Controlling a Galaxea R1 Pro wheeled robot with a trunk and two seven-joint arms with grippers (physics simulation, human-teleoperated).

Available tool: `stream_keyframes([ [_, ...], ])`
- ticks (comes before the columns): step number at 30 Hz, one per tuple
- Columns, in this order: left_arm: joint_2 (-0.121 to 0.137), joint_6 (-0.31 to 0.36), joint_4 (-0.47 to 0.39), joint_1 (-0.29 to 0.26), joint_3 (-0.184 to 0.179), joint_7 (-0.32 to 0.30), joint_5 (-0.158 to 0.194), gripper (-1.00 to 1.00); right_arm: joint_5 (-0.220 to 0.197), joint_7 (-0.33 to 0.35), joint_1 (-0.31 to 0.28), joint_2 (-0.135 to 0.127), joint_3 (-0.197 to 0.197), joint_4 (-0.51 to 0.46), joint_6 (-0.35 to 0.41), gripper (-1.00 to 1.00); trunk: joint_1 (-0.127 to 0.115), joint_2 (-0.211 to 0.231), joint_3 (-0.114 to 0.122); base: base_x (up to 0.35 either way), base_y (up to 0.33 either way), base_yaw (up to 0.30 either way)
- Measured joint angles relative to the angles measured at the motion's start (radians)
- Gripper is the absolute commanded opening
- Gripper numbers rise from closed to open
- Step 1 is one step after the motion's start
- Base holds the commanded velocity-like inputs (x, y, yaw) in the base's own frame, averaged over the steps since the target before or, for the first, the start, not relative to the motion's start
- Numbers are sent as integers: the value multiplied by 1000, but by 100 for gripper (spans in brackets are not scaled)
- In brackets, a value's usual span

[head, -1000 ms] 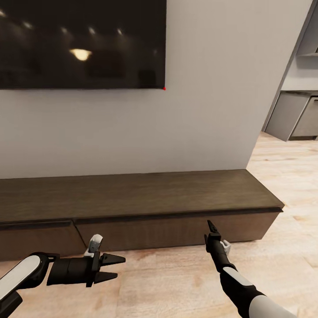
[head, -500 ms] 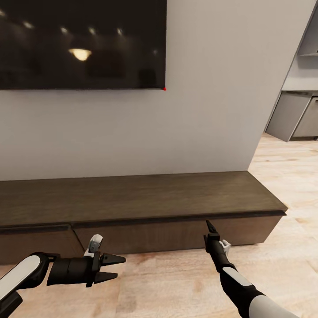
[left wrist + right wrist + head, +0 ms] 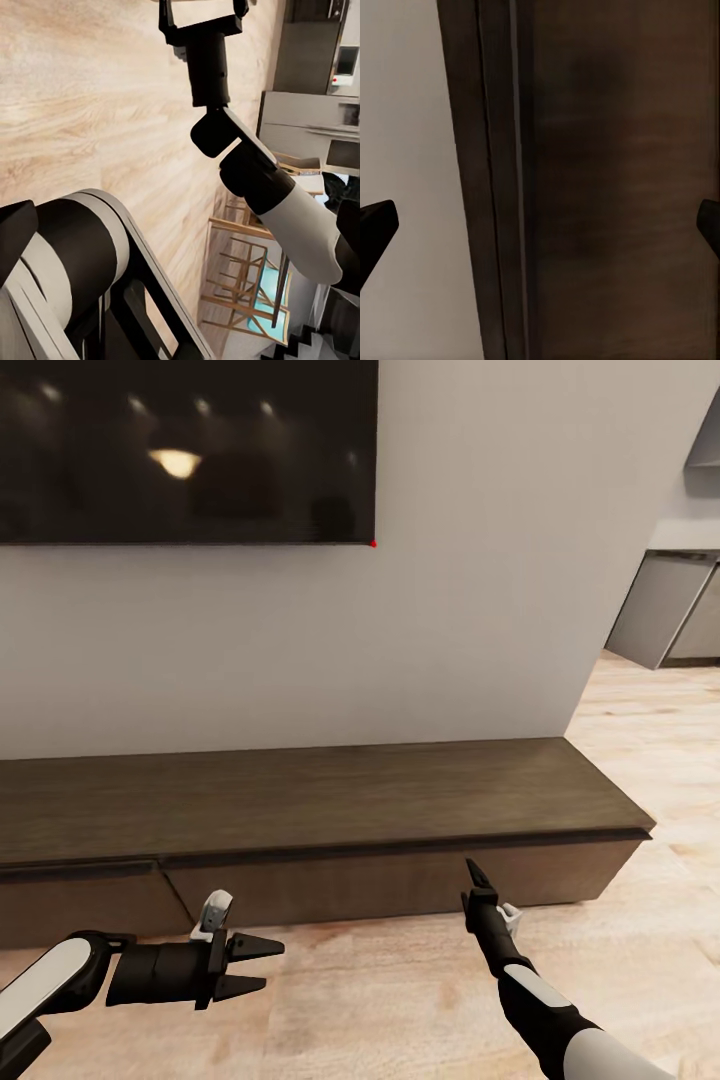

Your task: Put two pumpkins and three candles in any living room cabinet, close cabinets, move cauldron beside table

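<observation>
The cabinet [image 3: 320, 800] is a long, low dark brown console against the white wall, and its drawer fronts sit flush. My left gripper [image 3: 262, 966] hovers over the floor in front of it, pointing right, open and empty. My right gripper [image 3: 474, 872] points up at the cabinet front, just below the top's lip. In the right wrist view the right gripper [image 3: 540, 225] has its fingertips [image 3: 375, 225] far apart with the dark cabinet front [image 3: 615, 187] close behind them and nothing between them. The pumpkins, candles and cauldron are out of view.
A black TV [image 3: 180, 450] hangs on the wall above the cabinet. Grey kitchen units [image 3: 670, 610] stand beyond the wall's right end. Pale wood floor [image 3: 400, 1000] runs in front and to the right. The left wrist view shows my right arm [image 3: 206, 60] and wooden stools [image 3: 240, 300].
The whole picture has shifted a little, with the TV higher in the frame, so the camera has moved. Both arms keep their poses and both grippers stay open.
</observation>
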Motion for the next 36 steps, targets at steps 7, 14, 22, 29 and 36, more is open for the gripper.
stream_keyframes([
  [7,0,0,1,0,0,0,0,100,24,-5,0,0,1,0,1,100,0,0,0,65,0,0],
  [14,0,0,0,0,-2,0,0,100,58,-5,0,1,0,0,1,100,0,0,0,52,0,0],
  [22,0,0,0,0,-2,0,0,100,59,-5,0,2,0,0,1,100,0,0,0,96,0,0],
  [29,0,0,1,0,-3,0,0,100,59,-4,0,2,0,0,1,100,0,0,0,78,0,0],
  [36,0,0,0,0,-3,0,-1,100,62,0,0,0,1,0,6,100,1,0,-4,7,0,0],
])
